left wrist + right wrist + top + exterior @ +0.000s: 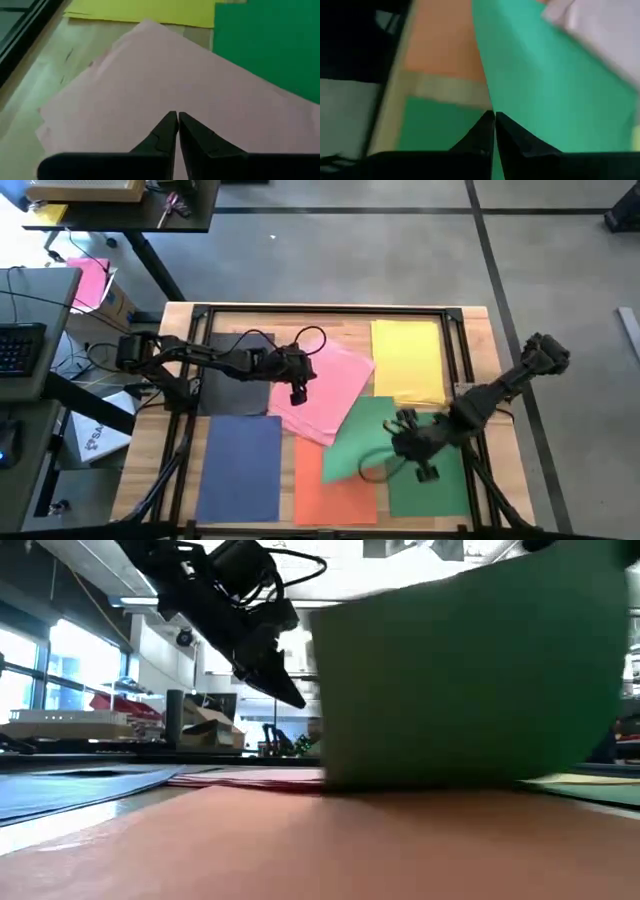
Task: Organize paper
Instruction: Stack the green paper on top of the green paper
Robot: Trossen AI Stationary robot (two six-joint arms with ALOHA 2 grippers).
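Coloured sheets of paper lie flat on the wooden table: dark grey point(232, 375), pink point(325, 385), yellow point(408, 360), blue point(240, 468), orange point(335, 498) and a green one point(432, 480). A second green sheet point(352, 442) is raised at a slant and fills the low view like a wall point(470, 670). My right gripper point(405, 442) is shut on it. My left gripper point(298, 387) hangs shut above the pink sheet point(150, 85), clear of it in the low view point(292, 695). My right gripper pinches the raised green sheet at one edge point(496, 102) between its two fingers, a single layer as far as shows. The sheet slants, with its lower edge point(430, 783) down at the table by the orange sheet point(300, 840).
A dark metal frame point(320, 310) runs around the table's far and side edges. Beyond the left edge stand a desk with a keyboard point(20, 345) and a box with a bright pink sheet point(88, 280). The yellow sheet point(145, 11) lies beyond the pink one's corner.
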